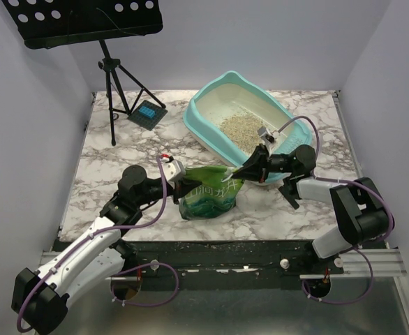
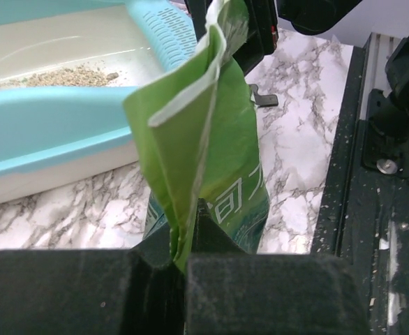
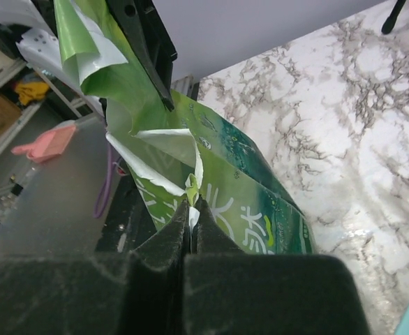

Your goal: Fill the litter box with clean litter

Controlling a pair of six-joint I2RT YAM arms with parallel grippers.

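Note:
The turquoise litter box (image 1: pixel 206 124) stands at the back right of the table with a pile of beige clean litter (image 1: pixel 241 130) inside; both show in the left wrist view, the box (image 2: pixel 44 125) and the litter (image 2: pixel 65 75). A green printed foil bag (image 1: pixel 208 192) stands in front of the box. My left gripper (image 1: pixel 181 183) is shut on the bag's top edge (image 2: pixel 183 174). My right gripper (image 1: pixel 241 171) is shut on the opposite torn edge of the bag (image 3: pixel 197 174). The bag hangs between the two grippers.
A black music stand tripod (image 1: pixel 117 84) and a small dark device (image 1: pixel 147 114) stand at the back left. Litter grains are scattered along the black front rail (image 1: pixel 225 251).

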